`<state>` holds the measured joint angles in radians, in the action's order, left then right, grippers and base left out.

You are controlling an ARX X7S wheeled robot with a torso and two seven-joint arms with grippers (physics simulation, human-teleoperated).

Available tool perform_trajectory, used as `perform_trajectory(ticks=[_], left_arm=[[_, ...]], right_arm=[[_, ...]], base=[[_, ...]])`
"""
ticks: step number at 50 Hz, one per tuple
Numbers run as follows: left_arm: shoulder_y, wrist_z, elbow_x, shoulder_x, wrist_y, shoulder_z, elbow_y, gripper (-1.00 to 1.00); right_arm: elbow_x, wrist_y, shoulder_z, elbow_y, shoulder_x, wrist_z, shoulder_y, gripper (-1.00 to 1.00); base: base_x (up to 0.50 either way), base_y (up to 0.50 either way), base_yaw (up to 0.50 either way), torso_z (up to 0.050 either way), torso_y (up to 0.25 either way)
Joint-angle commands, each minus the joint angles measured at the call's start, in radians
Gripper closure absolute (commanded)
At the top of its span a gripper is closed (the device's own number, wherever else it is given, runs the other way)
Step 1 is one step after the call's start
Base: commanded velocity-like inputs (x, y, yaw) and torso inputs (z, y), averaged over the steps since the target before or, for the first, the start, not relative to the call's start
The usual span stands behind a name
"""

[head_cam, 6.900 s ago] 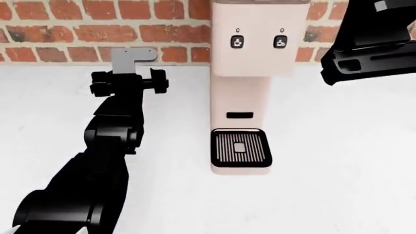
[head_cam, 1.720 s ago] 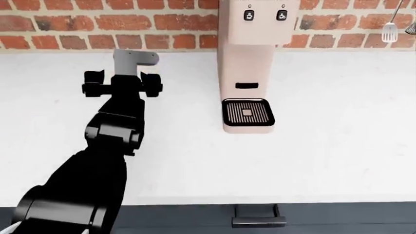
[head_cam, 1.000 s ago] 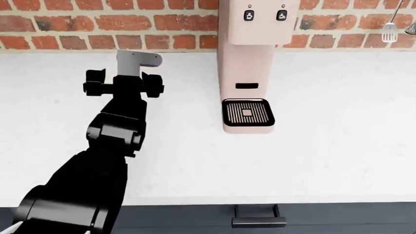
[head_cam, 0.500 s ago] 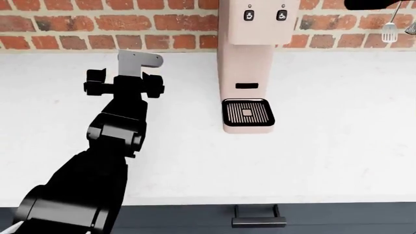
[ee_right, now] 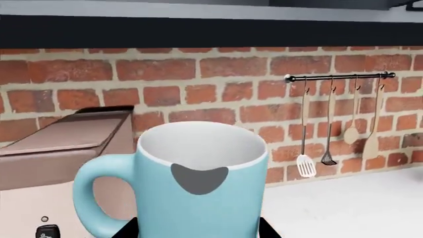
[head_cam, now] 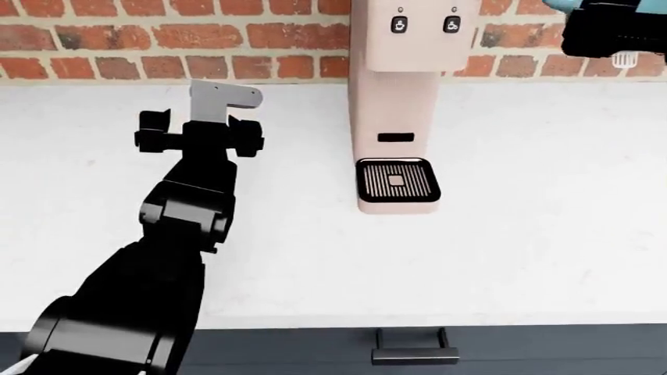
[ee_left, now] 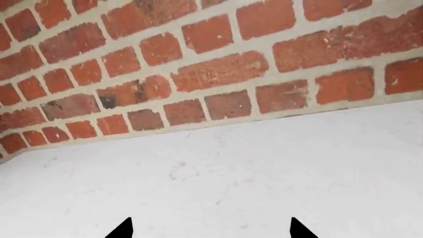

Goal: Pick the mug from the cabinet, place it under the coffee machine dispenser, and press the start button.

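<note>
The head camera looks down at the counter [head_cam: 521,258] and brick wall [head_cam: 156,39]. Both wrist cameras look across at that wall, the right one very near the mug [ee_right: 191,193].

Mug [ee_right: 198,193] in right claw [ee_right: 198,233], right of coffee machine [head_cam: 401,101].

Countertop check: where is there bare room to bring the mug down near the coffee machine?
The countertop is bare right of the coffee machine, out to the brick wall. The strip in front of the drip tray is bare too, and the tray itself is empty. The side left of the machine is crowded by the left gripper and its arm.
</note>
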<state>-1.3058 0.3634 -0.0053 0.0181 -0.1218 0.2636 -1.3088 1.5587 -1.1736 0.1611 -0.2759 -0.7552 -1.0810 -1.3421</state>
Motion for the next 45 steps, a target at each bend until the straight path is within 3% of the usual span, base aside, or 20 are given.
perform_trajectory(ticks=[1, 23, 45], left_arm=[[0.000, 0.002, 0.000, 0.000, 0.003, 0.005, 0.000, -1.00], [0.003, 0.007, 0.000, 0.000, 0.007, 0.020, 0.000, -1.00], [0.002, 0.006, -0.001, 0.000, 0.008, 0.026, 0.000, -1.00]], right_arm=[[-0.133, 0.070, -0.005, -0.007, -0.004, 0.104, 0.150, 1.00], [-0.212, 0.247, -0.124, -0.169, -0.073, 0.209, 0.543, 1.00], [-0.448, 0.379, -0.027, -0.237, -0.012, 0.327, 0.731, 1.00]], base=[[0.00, 0.00, 0.00, 0.000, 0.000], [0.00, 0.00, 0.00, 0.000, 0.000], [0.00, 0.00, 0.00, 0.000, 0.000]])
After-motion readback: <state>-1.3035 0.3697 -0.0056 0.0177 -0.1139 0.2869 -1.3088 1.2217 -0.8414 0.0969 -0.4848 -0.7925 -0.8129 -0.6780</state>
